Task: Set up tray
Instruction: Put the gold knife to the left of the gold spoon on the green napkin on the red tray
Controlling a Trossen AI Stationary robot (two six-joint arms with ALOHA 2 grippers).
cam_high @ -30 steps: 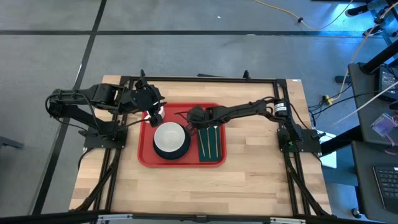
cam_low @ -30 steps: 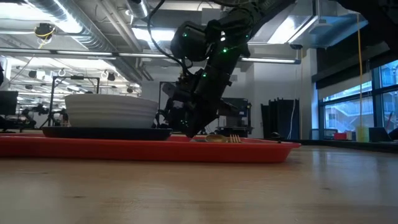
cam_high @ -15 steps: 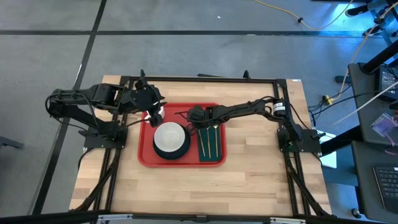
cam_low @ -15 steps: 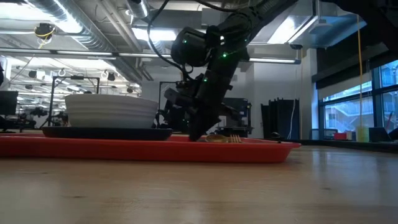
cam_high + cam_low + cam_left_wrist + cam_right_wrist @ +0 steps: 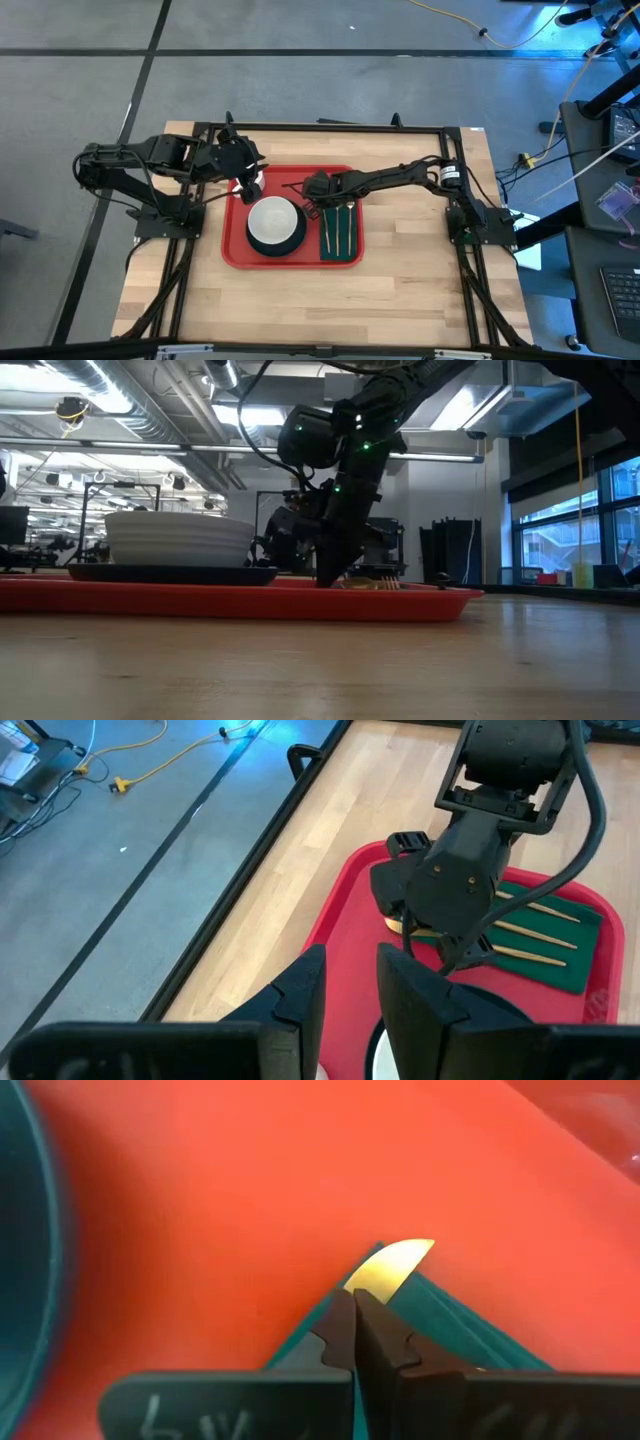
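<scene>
The red tray (image 5: pixel 235 228) lies in the middle of the table, also seen in the low view (image 5: pixel 240 603). On its left part a white bowl (image 5: pixel 275 220) sits on a dark plate (image 5: pixel 255 240). A dark green napkin (image 5: pixel 353 245) with golden cutlery (image 5: pixel 338 228) covers its right part. My right gripper (image 5: pixel 318 190) points down at the napkin's far corner, shut on a golden utensil (image 5: pixel 392 1265). My left gripper (image 5: pixel 245 188) hangs open over the tray's far left corner. My right gripper pinches a golden utensil between its two fingertips (image 5: pixel 340 1330), coming from above and slanting down. The utensil's rounded tip (image 5: pixel 395 1262) sticks out past the fingertips, over the napkin's corner (image 5: pixel 450 1320) and the red tray floor (image 5: pixel 200 1200). The fingers hide the rest of it.
Several golden pieces (image 5: pixel 535 932) lie side by side along the napkin (image 5: pixel 585 925). The bowl (image 5: pixel 175 538) stands close to the left of my right gripper (image 5: pixel 328 582). A black frame (image 5: pixel 330 128) borders the table. Bare wood lies near and right of the tray.
My right gripper has shifted a little toward the table's right edge and tipped more upright, staying shut. In the low view the golden cutlery end beside it has slid the same way. The tray, bowl and plate have stayed put.
</scene>
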